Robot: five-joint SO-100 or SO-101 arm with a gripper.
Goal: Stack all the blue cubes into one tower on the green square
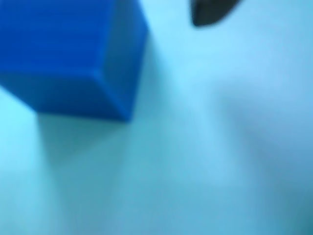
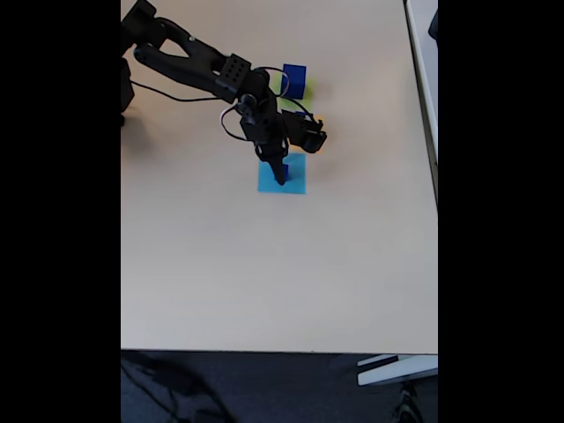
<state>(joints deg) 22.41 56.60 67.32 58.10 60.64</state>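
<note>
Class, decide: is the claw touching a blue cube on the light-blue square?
Cannot tell. In the fixed view the claw overlaps the light-blue square, hiding any contact; the wrist view's blue cube is blurred.

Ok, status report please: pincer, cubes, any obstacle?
Pincer low over light-blue square, beside a blue cube; opening unclear. Another cube on green square. No obstacle seen.

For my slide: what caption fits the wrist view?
Close, blurred look at a dark-blue cube standing on the light-blue square.

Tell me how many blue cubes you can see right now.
2. One blue cube sits on the green square; another is on the light-blue square beside the end effector. The arm may hide others.
</note>
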